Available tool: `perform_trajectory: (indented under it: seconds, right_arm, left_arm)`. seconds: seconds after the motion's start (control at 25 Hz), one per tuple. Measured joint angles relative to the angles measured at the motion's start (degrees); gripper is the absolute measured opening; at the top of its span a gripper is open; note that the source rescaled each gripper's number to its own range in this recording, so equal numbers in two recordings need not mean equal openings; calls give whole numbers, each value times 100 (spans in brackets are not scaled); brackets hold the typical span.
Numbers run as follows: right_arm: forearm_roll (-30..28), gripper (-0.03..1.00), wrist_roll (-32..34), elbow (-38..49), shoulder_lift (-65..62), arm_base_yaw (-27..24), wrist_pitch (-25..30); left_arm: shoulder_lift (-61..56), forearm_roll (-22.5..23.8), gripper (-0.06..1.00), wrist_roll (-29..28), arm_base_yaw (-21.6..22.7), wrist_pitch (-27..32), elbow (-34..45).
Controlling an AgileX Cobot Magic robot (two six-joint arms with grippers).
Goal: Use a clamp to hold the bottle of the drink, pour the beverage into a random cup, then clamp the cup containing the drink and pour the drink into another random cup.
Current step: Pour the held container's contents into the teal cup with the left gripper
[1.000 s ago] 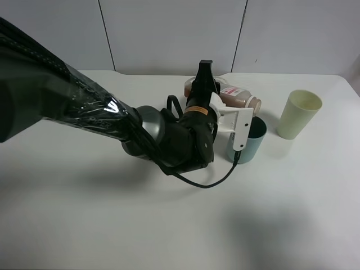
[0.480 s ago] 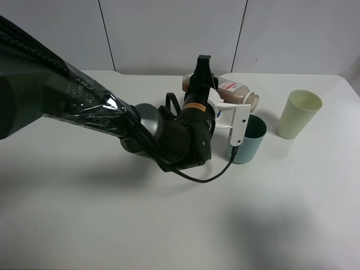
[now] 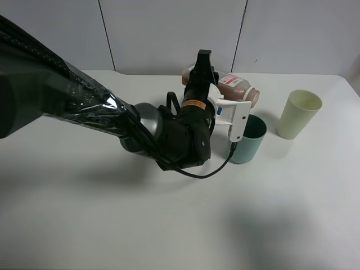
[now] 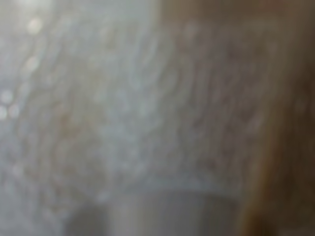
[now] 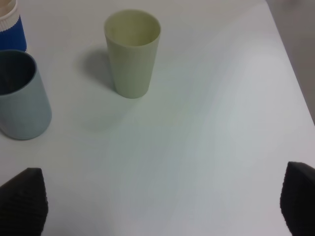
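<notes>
My left gripper [image 3: 203, 76] is shut on the bottle [image 3: 233, 87], which lies tipped almost level with its neck over the teal random cup [image 3: 247, 140]. Brown drink [image 3: 245, 94] shows inside the bottle near the neck. The left wrist view is a blurred close-up of the bottle [image 4: 147, 113]. The teal cup [image 5: 19, 98] stands upright; its inside is too dark to tell if it holds liquid. The blue-banded cup [image 5: 9, 27] stands just behind it. My right gripper [image 5: 160, 206] is open with nothing between its fingertips [image 5: 22, 196], well short of the cups.
A pale yellow-green cup [image 3: 298, 114] stands upright to the right of the teal one; it is the same yellow-green cup [image 5: 132, 51] in the right wrist view. The white table [image 3: 84, 225] ends at a right edge [image 5: 295, 88] past that cup.
The left gripper has lifted the bottle slightly, and its neck has risen a little higher above the teal cup. The right gripper has not moved.
</notes>
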Motion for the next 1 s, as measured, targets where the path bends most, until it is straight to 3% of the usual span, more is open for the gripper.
perform_trajectory:
  seconds: [1.0]
  right_arm:
    - [0,81,0,0,0,0,0]
  left_arm:
    - [0,101,2,322,0,-191,0]
